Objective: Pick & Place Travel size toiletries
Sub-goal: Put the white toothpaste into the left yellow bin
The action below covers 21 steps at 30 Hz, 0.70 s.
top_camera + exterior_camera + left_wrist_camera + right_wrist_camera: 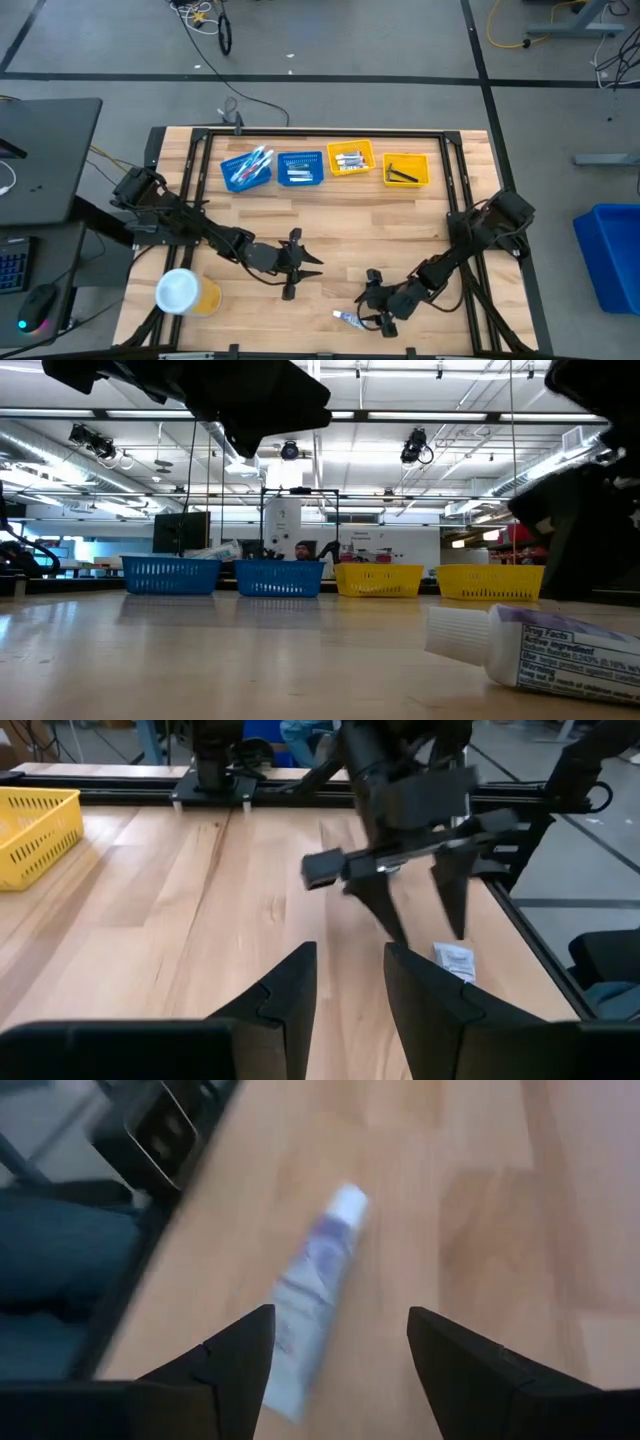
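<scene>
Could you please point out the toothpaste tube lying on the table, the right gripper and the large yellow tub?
toothpaste tube [308, 1285]: right wrist view, middle of its body.
right gripper [381, 302]: high view, midway between its open fingertips.
yellow tub [178, 291]: high view, centre of its white lid.

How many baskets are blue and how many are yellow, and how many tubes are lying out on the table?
Blue baskets: 2, the first and the second
Yellow baskets: 2, the third and the fourth
Toothpaste tube loose on the table: 1
Total: 5
</scene>
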{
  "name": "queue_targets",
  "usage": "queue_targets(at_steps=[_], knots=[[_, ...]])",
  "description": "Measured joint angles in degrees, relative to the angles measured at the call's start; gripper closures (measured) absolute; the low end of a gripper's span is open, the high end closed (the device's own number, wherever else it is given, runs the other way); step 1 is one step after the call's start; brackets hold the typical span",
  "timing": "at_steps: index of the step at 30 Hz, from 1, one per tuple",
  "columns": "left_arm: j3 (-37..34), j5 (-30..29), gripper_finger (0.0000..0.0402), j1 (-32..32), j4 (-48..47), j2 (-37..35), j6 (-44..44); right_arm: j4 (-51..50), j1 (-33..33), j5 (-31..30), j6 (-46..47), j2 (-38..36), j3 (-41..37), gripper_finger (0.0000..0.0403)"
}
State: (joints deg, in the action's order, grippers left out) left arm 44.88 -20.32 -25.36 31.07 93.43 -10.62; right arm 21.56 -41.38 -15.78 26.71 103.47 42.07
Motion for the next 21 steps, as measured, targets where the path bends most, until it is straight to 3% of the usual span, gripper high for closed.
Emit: queue_targets(at_steps=[14, 21], knots=[[0.0, 0.23, 0.0276, -0.02, -0.24, 0.0, -0.07, -7.35, -0.43, 0.46, -1.61, 8.42, 10.47, 0.0142], [0.0, 0.23, 0.0276, -0.07, 0.09, 0.0, -0.07, -10.33, 0.91, 0.58, 1.35, 8.88, 11.84, 0.0172]])
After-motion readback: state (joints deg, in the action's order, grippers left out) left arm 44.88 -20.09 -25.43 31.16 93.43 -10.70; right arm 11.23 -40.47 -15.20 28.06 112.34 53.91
